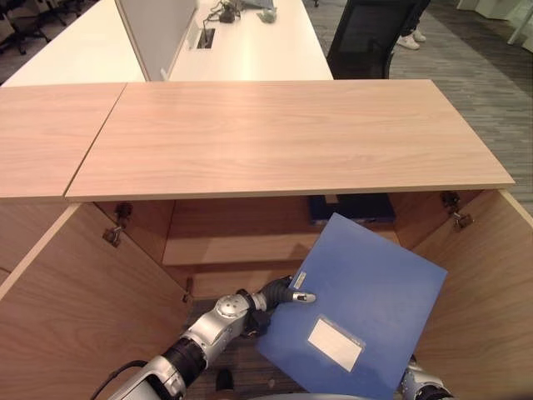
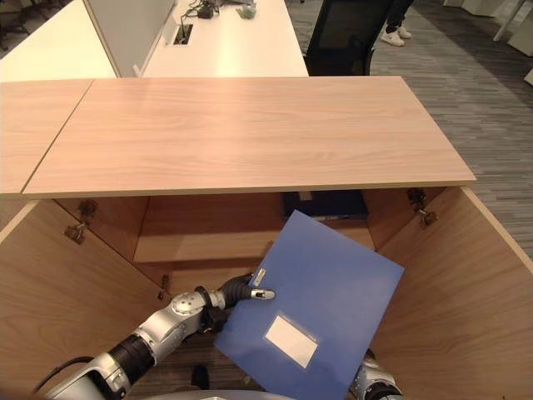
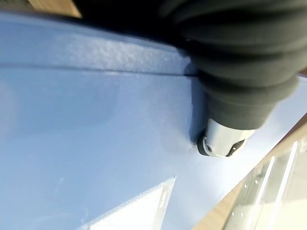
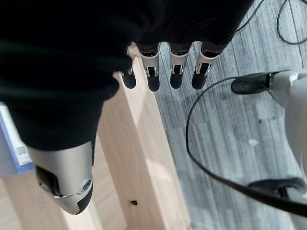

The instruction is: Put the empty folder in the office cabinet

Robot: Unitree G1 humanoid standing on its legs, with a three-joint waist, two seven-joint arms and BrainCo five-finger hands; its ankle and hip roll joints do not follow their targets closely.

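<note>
The blue folder (image 1: 358, 308) was held tilted in front of the open office cabinet (image 1: 283, 137), below the front edge of its wooden top and outside the interior. A white label pocket (image 1: 336, 343) sat on the folder's upper face.

The left hand (image 1: 287, 293) was at the folder's left edge, thumb lying on the upper face and pinching the cover; the remaining fingers were hidden beneath the folder. In the left wrist view the thumb tip (image 3: 221, 143) pressed against the blue surface beside the label pocket.

The right hand (image 4: 72, 158) was below the folder's lower right corner. In the right wrist view its fingers (image 4: 153, 72) hung straight and slightly apart, clasping nothing, beside a wooden cabinet panel.

Both cabinet doors (image 1: 75, 308) stood open either side of the folder. A dark object (image 1: 354, 206) lay on the shelf inside the cabinet, behind the folder. Beyond the cabinet top stood a white desk (image 1: 250, 46) and a black office chair (image 1: 366, 37), with a person's white shoes (image 1: 410, 38) near it.
</note>
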